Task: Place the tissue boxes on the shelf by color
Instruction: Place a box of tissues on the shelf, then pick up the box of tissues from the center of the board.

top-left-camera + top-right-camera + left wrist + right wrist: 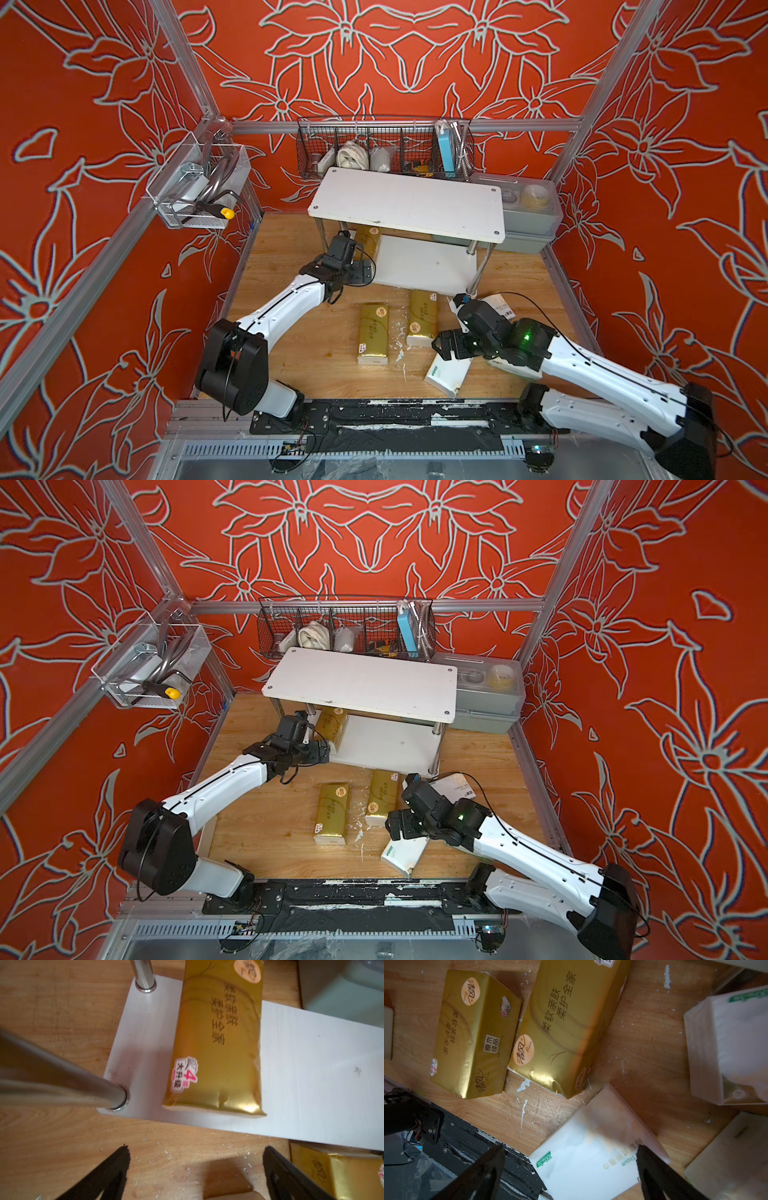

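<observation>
The left hand (196,1153) is spread wide and empty. It hovers over the bench (307,357) just in front of the shelf (407,203), jaws facing the lower board (311,1084). On that board, near the left-side posts, lies one gold pack (218,1043). It is flat, with its long side running front to back, and clear of the hand. The upper board is bare in both top views, so the gold row looks begun on the lower tier.

Further right, a second gold pack (373,334) and a third gold pack (422,318) lie close together on the bench (the third is nearer the shelf's front edge).

The right hand (570,1149) is also wide open with nothing in it, hanging above a white pack (591,1147) that lies skewed near the bench's front edge. A second white pack (500,305) sits beside the shelf's front right post. A third white pack (726,1157) is mostly hidden under the right arm in the top views.

As I read it, one of six is placed and the sorting is in its early part. Next, the right hand would need to drop onto the skewed white pack with the wrist turned so the jaws span its narrow width. It would then lift the pack to the bare upper board. The left hand would need to back clear of the posts and turn to the nearest gold pack.
</observation>
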